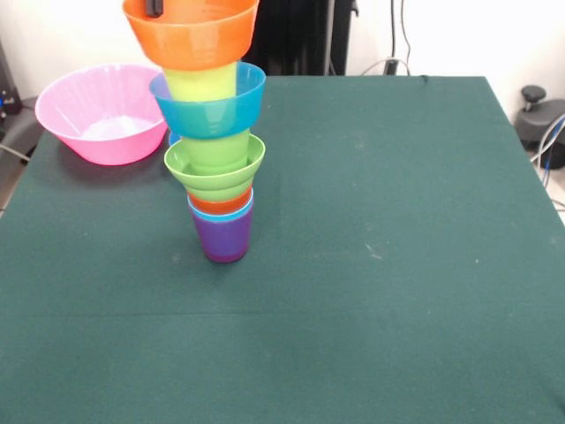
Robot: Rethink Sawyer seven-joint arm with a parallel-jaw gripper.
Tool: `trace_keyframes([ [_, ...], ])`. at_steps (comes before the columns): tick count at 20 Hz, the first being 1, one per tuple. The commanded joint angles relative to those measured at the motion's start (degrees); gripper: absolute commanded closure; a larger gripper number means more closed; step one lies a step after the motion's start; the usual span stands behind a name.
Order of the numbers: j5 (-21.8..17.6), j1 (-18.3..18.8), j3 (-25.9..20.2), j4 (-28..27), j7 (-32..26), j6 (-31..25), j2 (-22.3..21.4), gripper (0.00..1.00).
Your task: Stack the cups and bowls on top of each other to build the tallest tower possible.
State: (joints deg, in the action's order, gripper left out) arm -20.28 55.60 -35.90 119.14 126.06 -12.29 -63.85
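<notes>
The tower (212, 132) stands left of the table's middle and leans slightly. Its base is a purple cup (222, 240), with the rims of a light blue cup (221, 214) and an orange cup (221, 203) showing above it. Higher up come a ridged green bowl (214, 172), a green cup (216, 148), a blue bowl (210, 115), a yellow-green cup (201, 82) and an orange bowl (190, 37) on top. A dark tip of my gripper (154, 7) shows at the picture's top edge, at the orange bowl's rim. The rest of the gripper is out of view.
A large translucent pink bowl (99, 113) sits at the table's far left corner, close beside the tower. A sliver of something blue (174, 139) peeks out behind the tower. The green table (380, 265) stretches to the right and front. Cables and dark gear lie past its right edge.
</notes>
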Motion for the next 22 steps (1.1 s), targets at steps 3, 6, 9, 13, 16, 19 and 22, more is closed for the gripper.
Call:
trace_keyframes([
  [3, -3.3, -0.9, -2.3, 3.5, -0.9, 1.2, 5.0, 1.00],
  [6, -3.1, -1.2, -2.2, 3.4, -0.7, 1.0, 4.9, 1.00],
  [9, -3.4, -1.9, -1.5, 3.2, -0.4, 1.4, 5.3, 1.00],
  [13, -3.1, -2.5, -1.3, 3.2, -0.1, 1.3, 4.8, 1.00],
  [16, -2.9, -2.9, -1.1, 3.2, 0.1, 1.1, 4.5, 1.00],
  [19, -2.6, -3.4, -0.9, 3.2, 0.3, 0.7, 4.1, 1.00],
  [22, -2.1, -3.7, -0.9, 3.1, 0.5, 0.1, 3.6, 1.00],
])
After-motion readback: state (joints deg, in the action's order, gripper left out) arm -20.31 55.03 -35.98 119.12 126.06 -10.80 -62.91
